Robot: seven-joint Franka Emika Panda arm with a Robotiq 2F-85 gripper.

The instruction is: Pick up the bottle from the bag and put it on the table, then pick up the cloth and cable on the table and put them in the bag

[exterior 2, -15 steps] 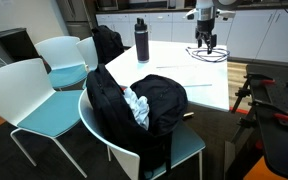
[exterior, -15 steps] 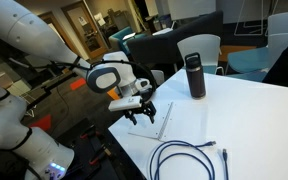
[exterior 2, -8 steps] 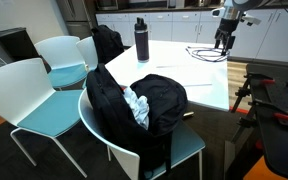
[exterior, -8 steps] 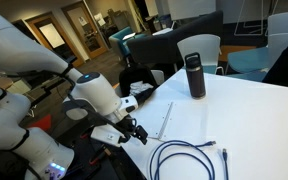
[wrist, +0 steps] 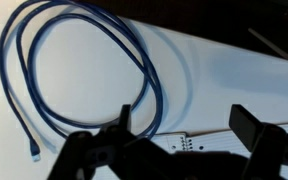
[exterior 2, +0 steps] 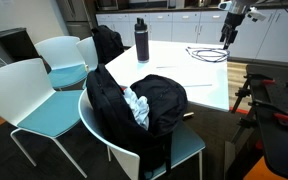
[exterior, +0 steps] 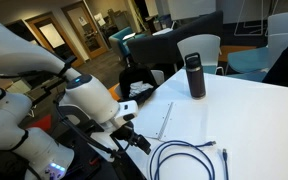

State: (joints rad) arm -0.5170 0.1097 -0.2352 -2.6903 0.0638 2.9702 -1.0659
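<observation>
While the bottle (exterior: 194, 75) stands upright with its cap on toward the far side of the white table (exterior: 259, 115), the cable (exterior: 169, 148) lies in loose blue loops near the front edge, with the bottle at about 1 o'clock from it and well apart. An open spiral notebook rests at roughly 10 o'clock from the loops. The gripper (exterior: 139, 142) hangs at the table's edge, at about 9 o'clock from the cable, and touches neither the cable nor the notebook. In the wrist view the gripper (wrist: 182, 120) has its two dark fingers (wrist: 104, 150) spread wide, with bare tabletop and a strip of the notebook's edge showing between them; nothing is held. The cable (wrist: 154, 90) curves there as a double loop from 9 o'clock round to 12 o'clock, with the near side of the loop just beside one finger. In an exterior view the gripper (exterior 2: 225, 39) hovers above the far end of the table (exterior 2: 174, 65), with the cable (exterior 2: 206, 52) below it at 7 o'clock and the bottle (exterior 2: 141, 40) off at 9 o'clock. The black bag (exterior 2: 164, 105) sits on a teal-seated chair (exterior 2: 191, 148) at the table's near side, and the pale cloth (exterior 2: 136, 106) shows in its opening.
</observation>
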